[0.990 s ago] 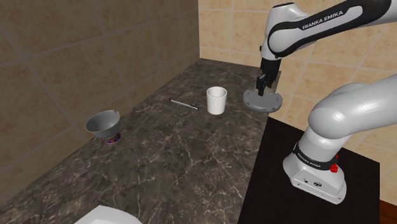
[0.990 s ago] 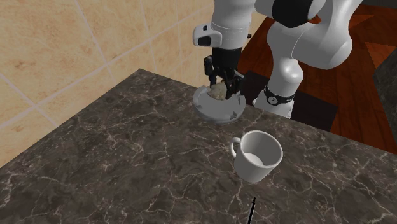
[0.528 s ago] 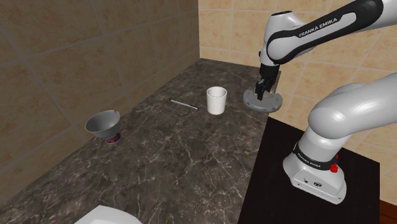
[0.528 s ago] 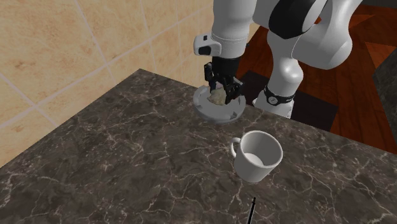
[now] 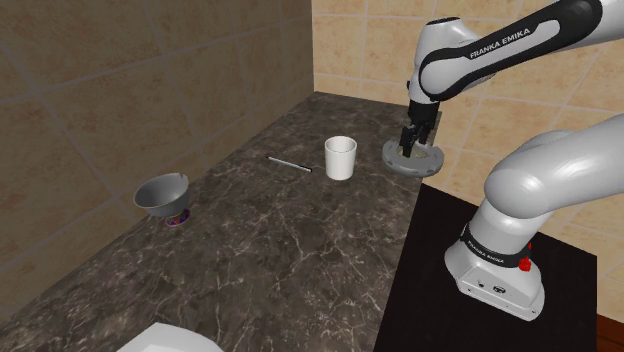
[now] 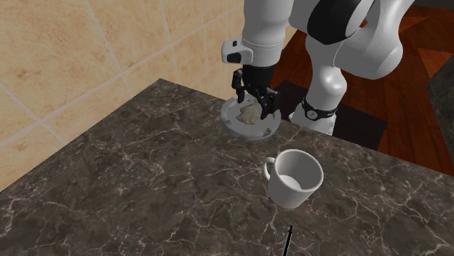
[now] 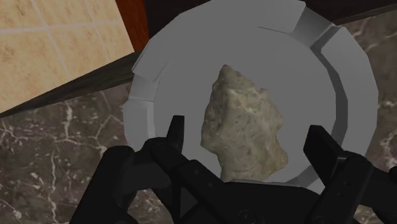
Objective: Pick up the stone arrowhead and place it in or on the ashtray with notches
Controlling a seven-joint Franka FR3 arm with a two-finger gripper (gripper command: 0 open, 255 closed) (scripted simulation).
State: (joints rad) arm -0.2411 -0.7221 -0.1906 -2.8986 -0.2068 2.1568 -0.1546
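My jaws stand open either side of the arrowhead (image 7: 245, 121) lying in the ashtray (image 7: 151, 67), gripping nothing, so I should rise straight up without nudging it.

Counter (image 5: 290, 250): dark marbled slab, brown-black with pale veining, running from near to far. Side wall (image 5: 120, 90), along the counter's edge on the shoulder view's left: large brown tiles, dimly lit. Far wall (image 5: 360, 45), closing the counter's far end: lighter beige tiles with pale grout, evenly lit. Floor (image 6: 411, 87), at the second exterior view's upper right: reddish wooden planks.
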